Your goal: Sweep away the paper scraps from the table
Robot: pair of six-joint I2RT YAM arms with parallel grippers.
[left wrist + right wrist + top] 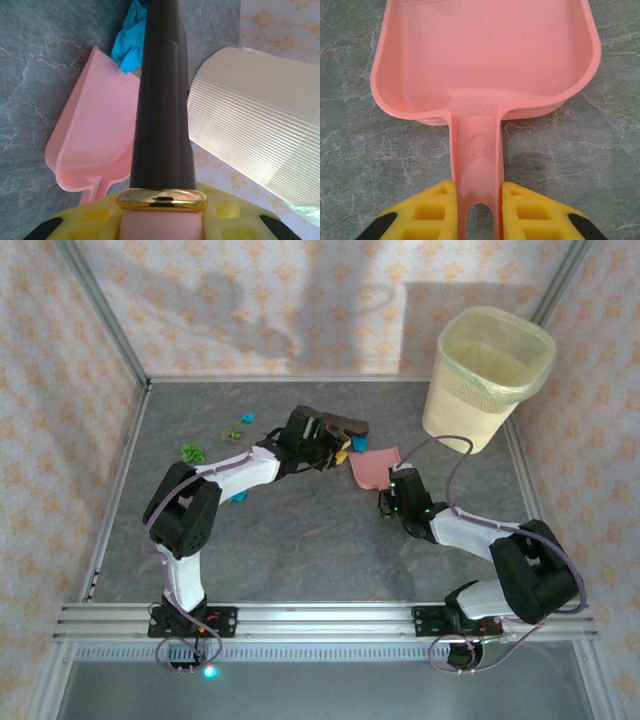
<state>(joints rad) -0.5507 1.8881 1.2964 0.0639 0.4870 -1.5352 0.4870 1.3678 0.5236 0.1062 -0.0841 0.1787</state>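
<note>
Nearest the lens in the right wrist view, we record the yellow fingers [440,212] of the right gripper [479,195] clamped on either side of the flat handle of the pink plastic dustpan [485,65]. The pan lies flat on the dark grey stone-patterned table [365,150], its tray pointing away from the fingers.

In the left wrist view, the left gripper [162,215] is clenched on the pink handle of a dark brown brush [162,100] with a gold band at its neck. The brush runs straight away from the fingers, across the dustpan's side wall. A teal-blue crumpled paper scrap [131,42] lies at the pan's open edge, well ahead of the fingers and partly hidden behind the brush. We cannot tell whether brush and scrap touch. A cream ribbed waste bin [250,125] stands to the right.

From overhead, both grippers meet at the dustpan, mid-table. Green paper scraps [192,452] lie well apart to the left of the left gripper. Smaller teal and green bits [240,425] lie between the two, nearer the rear wall. One teal bit [238,497] lies just beside the left forearm.
</note>
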